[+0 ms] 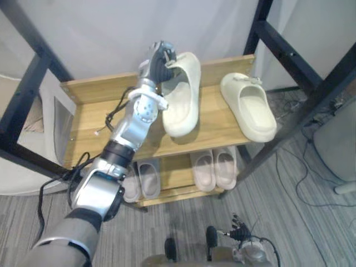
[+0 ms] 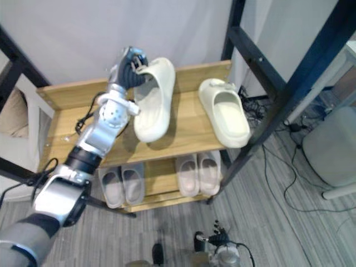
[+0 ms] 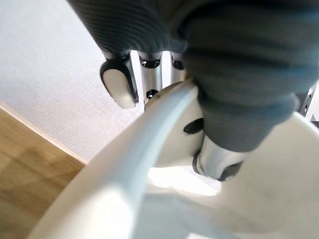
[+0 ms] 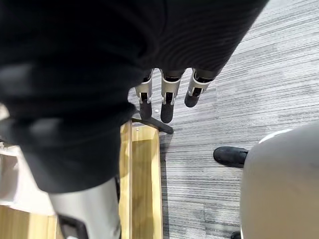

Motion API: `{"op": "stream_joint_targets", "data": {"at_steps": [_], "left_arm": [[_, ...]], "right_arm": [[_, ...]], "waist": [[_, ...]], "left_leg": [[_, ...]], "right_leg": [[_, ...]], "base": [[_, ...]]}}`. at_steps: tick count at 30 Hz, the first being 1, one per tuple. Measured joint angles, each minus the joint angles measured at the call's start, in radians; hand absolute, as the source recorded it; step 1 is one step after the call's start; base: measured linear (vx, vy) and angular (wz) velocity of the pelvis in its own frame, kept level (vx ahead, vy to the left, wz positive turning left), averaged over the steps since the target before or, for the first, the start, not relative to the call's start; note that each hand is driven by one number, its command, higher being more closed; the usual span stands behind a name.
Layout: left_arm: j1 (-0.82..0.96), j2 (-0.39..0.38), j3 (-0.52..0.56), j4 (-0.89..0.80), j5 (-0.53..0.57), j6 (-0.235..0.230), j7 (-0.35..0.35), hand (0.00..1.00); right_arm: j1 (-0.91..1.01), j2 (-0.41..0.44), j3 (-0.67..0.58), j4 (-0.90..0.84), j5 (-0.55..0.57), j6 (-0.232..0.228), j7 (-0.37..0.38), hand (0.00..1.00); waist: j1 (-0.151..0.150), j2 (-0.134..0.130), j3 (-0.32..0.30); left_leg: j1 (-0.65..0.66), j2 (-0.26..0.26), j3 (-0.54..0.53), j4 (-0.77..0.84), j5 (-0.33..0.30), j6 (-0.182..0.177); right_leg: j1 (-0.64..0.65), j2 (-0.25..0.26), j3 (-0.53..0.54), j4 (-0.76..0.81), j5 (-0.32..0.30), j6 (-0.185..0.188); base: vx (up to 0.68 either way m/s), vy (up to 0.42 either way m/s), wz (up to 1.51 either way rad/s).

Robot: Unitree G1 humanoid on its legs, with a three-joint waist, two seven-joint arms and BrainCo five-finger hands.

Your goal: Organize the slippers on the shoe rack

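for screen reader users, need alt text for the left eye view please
The robot's left hand grips the far end of a cream slipper on the wooden shoe rack's top shelf. A matching slipper lies apart on the right side of that shelf, and two pale pairs sit on the lower shelf.

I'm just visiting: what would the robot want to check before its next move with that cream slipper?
1. Grip: left hand, fingers curled round the held slipper's rim: ok.
2. Held slipper lifted clear of the top shelf: cannot tell.
3. Bare wood free beside the second slipper: ok.
4. Pair lined up: not ok, apart and angled differently.
5. Right hand out of the way, over the floor: ok.
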Motion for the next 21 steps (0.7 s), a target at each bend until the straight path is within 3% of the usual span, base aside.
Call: {"op": "stream_joint_targets", "data": {"at_steps": [13, 21], "left_arm": [[0.041, -0.053, 0.000, 0.018, 0.038, -0.003, 0.034, 1.00], [0.146, -0.139, -0.026, -0.017, 0.050, -0.005, 0.049, 1.00]], "right_arm": [[-0.014, 0.001, -0.005, 0.001, 0.005, 0.000, -0.022, 0.00], [-0.017, 0.006, -0.004, 0.001, 0.005, -0.005, -0.032, 0.00]], "waist": [[-0.011, -0.002, 0.003], [-0.029, -0.007, 0.007]], "left_leg": [[-0.009, -0.011, 0.021, -0.008, 0.006, 0.009], [0.013, -0.012, 0.009, -0.021, 0.007, 0.010]], "right_leg": [[-0.015, -0.008, 0.004, -0.004, 0.014, 0.008], [0.007, -0.008, -0.007, -0.005, 0.011, 0.012]], "base": [[-0.01, 0.004, -0.04], [0.00, -0.005, 0.03]]}}
